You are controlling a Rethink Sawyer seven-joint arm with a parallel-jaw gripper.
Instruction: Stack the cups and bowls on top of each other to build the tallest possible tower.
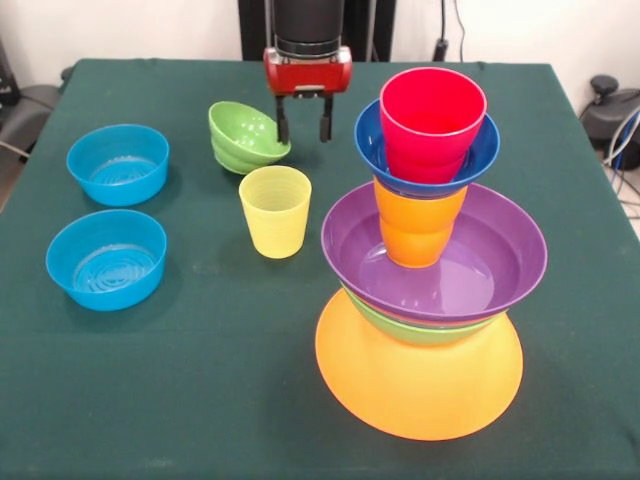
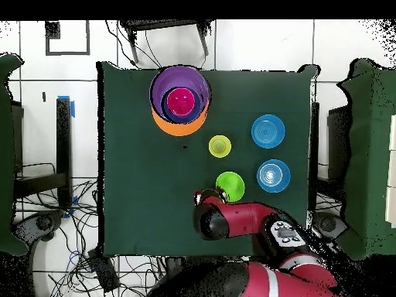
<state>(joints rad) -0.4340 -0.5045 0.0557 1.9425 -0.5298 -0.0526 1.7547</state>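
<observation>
Front view: fingers (image 1: pixel 304 121) spread, empty, beside small green bowl (image 1: pixel 246 136); no legible writing.

Glossy plastic tower (image 1: pixel 425 270); matt green cloth covers the table (image 1: pixel 200 380).

Robot lab: green-clothed table (image 1: pixel 200 400) on white tiled floor (image 2: pixel 263 46), loose cables (image 2: pixel 85 263) around pedestal.

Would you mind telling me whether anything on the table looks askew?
Yes: the small green bowl sits tilted beside the tool, opening still facing mostly up. The other loose pieces sit upright.
</observation>
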